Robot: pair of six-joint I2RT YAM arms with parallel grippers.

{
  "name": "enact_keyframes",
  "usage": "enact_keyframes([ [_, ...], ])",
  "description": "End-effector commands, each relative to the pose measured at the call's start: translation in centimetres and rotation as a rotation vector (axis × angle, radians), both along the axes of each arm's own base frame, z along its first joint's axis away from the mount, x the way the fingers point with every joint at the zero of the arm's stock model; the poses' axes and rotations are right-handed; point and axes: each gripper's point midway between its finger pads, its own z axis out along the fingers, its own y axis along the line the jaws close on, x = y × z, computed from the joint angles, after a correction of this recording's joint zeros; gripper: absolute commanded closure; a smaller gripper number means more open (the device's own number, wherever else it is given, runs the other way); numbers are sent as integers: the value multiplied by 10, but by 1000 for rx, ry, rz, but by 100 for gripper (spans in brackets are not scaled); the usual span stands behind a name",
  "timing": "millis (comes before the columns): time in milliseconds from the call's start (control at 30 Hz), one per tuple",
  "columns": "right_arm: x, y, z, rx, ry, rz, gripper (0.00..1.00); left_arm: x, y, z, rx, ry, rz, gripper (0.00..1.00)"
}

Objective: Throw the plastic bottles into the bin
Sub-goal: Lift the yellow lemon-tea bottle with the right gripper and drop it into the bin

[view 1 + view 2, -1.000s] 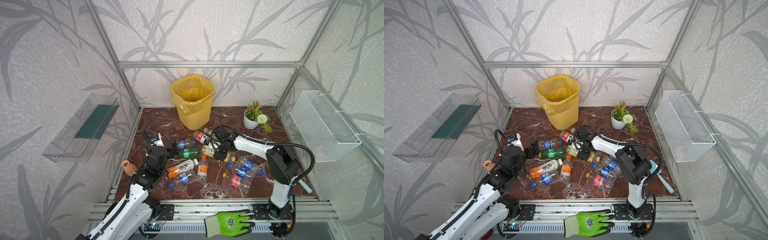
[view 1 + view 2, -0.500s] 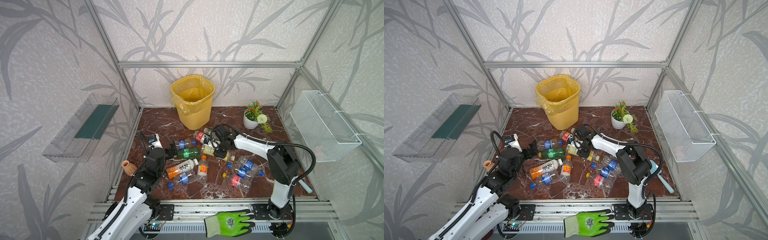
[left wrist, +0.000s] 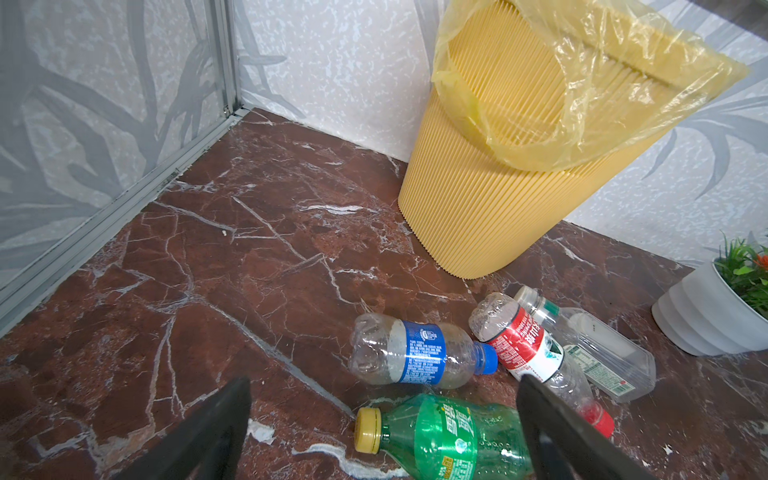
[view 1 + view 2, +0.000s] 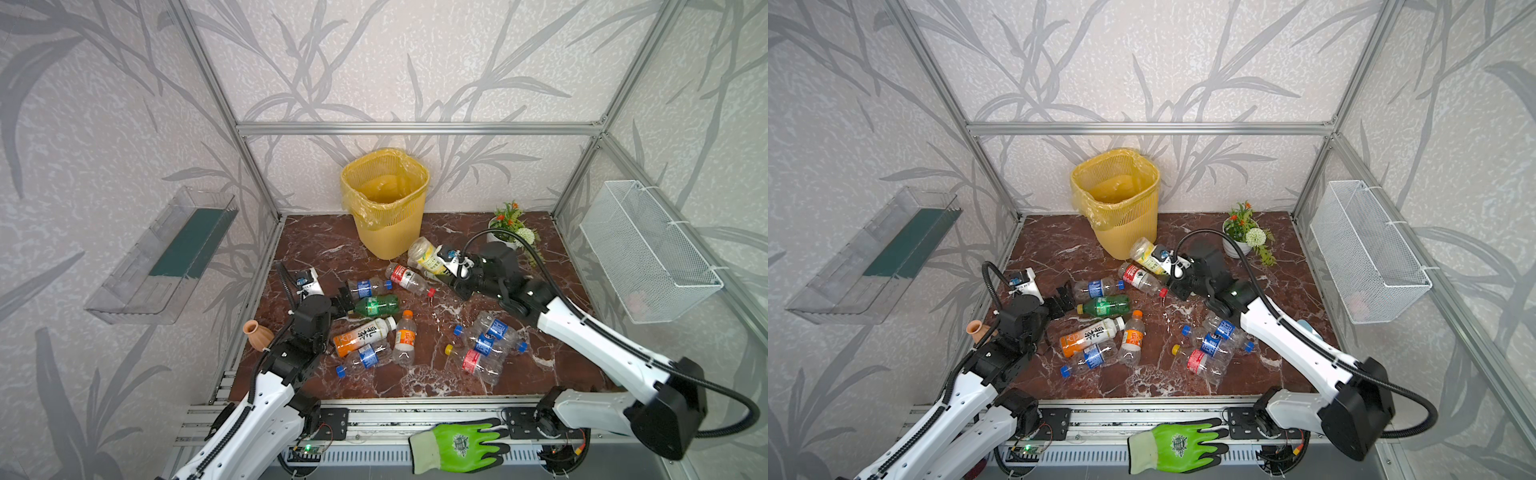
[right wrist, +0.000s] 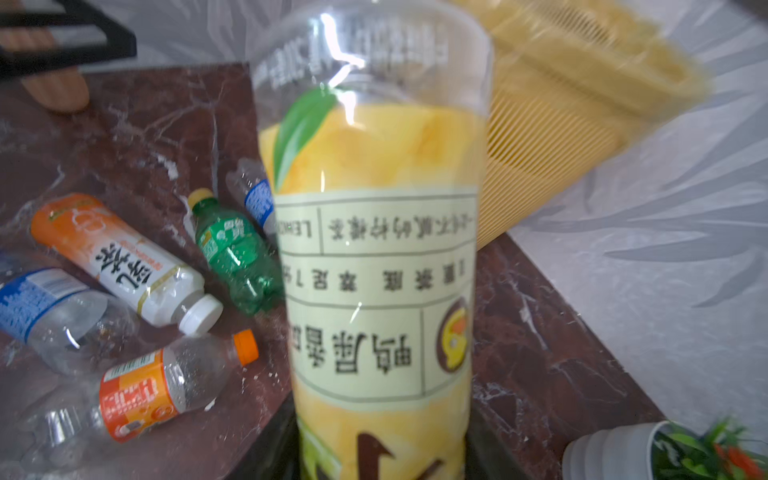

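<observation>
My right gripper (image 4: 448, 266) (image 4: 1168, 263) is shut on a clear plastic bottle with a yellow label (image 4: 424, 254) (image 5: 374, 270), held tilted above the floor just in front of the yellow bin (image 4: 390, 239) (image 4: 1127, 235) (image 5: 561, 104). In the right wrist view, dark jaws flank the bottle's lower end at the right gripper (image 5: 382, 451). My left gripper (image 4: 343, 300) (image 3: 384, 386) is open and well above the floor, beside a green bottle (image 4: 376, 305) (image 3: 449, 436) lying on the floor. Blue-labelled (image 3: 419, 353) and red-labelled (image 3: 523, 345) bottles lie just beyond. Several more bottles (image 4: 486, 345) are scattered on the marble.
A terracotta vase (image 4: 257, 334) stands by the left arm. A white flower pot (image 4: 500, 237) sits behind the right wrist. A wire basket (image 4: 648, 253) hangs on the right wall and a clear shelf (image 4: 166, 257) on the left. A green glove (image 4: 457, 442) lies on the front rail.
The right gripper closed on the yellow-labelled bottle and raised it off the floor toward the bin. The left arm shifted only slightly, its gripper still open.
</observation>
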Motion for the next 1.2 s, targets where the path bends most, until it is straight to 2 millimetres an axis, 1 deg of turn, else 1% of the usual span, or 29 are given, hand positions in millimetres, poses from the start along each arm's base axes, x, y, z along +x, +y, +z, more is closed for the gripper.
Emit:
enact_keyframes([
  [0, -5, -18, 102, 338, -310, -73, 49, -2, 15, -2, 0, 7, 87, 1],
  [100, -24, -36, 157, 525, -474, -78, 48, -2, 17, -8, 2, 33, 106, 1],
  [133, -30, -42, 174, 590, -529, -80, 47, -1, 17, -10, -1, 43, 111, 1],
  [167, -34, -45, 187, 636, -573, -78, 47, -1, 17, -12, -2, 52, 112, 1],
  [200, -40, -51, 206, 700, -636, -74, 46, -1, 17, -14, -7, 55, 114, 1],
  [267, -43, -53, 228, 776, -700, -63, 46, 1, 15, -16, -11, 65, 111, 1],
  [300, -42, -51, 237, 809, -717, -52, 46, 1, 14, -17, -12, 69, 107, 1],
  [333, -36, -45, 244, 827, -722, -40, 46, 1, 14, -17, -13, 71, 105, 1],
  [400, -18, -27, 250, 833, -703, -11, 46, 2, 12, -17, -17, 74, 96, 1],
  [433, -3, -15, 252, 828, -685, -1, 46, 3, 11, -17, -18, 76, 94, 1],
  [500, 35, 11, 248, 817, -618, 7, 45, 4, 9, -17, -21, 80, 85, 1],
  [533, 61, 27, 244, 806, -553, 15, 45, 6, 7, -18, -23, 84, 77, 1],
  [600, 113, 56, 231, 759, -398, 20, 43, 8, 4, -19, -22, 97, 68, 1],
  [633, 143, 76, 211, 706, -316, 15, 41, 9, 3, -19, -19, 106, 63, 1],
  [700, 182, 101, 188, 618, -233, -11, 28, 11, 1, -19, -15, 124, 54, 1],
  [733, 196, 106, 182, 587, -206, -33, 25, 12, -1, -19, -12, 132, 42, 1],
  [767, 207, 108, 179, 571, -193, -52, 22, 12, -3, -19, -8, 144, 34, 1],
  [800, 213, 108, 180, 570, -194, -68, 19, 12, -4, -18, -5, 148, 27, 1],
  [833, 217, 106, 184, 578, -203, -84, 13, 13, -5, -18, -2, 151, 23, 1],
  [867, 219, 103, 190, 585, -212, -90, 11, 13, -5, -18, -1, 153, 19, 1],
  [933, 217, 97, 204, 593, -230, -98, 10, 13, -7, -18, -1, 152, 8, 1],
  [1000, 209, 89, 218, 588, -262, -104, 9, 13, -8, -18, -2, 152, 0, 1],
  [1100, 188, 74, 233, 594, -311, -105, 7, 13, -11, -19, -1, 154, -18, 1],
  [1167, 174, 62, 229, 593, -325, -118, 7, 14, -15, -19, 0, 148, -42, 1],
])
